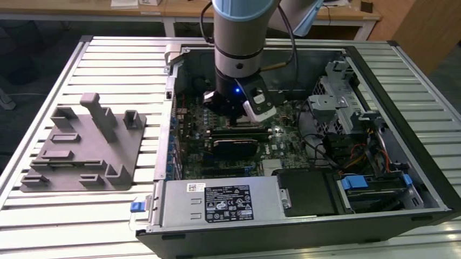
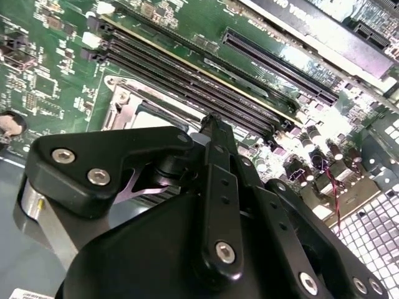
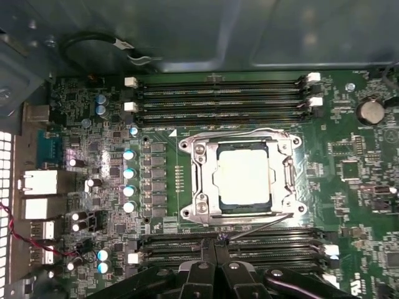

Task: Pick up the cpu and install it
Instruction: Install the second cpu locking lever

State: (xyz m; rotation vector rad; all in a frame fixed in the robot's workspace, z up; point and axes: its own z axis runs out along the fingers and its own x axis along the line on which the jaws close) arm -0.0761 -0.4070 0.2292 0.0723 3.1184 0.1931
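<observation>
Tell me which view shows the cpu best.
The first wrist view: the cpu lies face-up, whole and unobstructed inside the socket's metal frame. In the second wrist view only a pale sliver peeks past the gripper linkage. In the exterior view the arm blocks that spot.

Dim interior, glare on motherboard (image 2: 299, 106)

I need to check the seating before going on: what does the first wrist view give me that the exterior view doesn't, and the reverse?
First wrist view: the cpu lies flat inside the socket frame, with memory slots on two sides of it.

Exterior view: the arm reaches down into the open computer case, and the grey fixture sits on the slatted table, on the exterior view's left of the case.

Both: the green motherboard and the gripper above it.
</observation>
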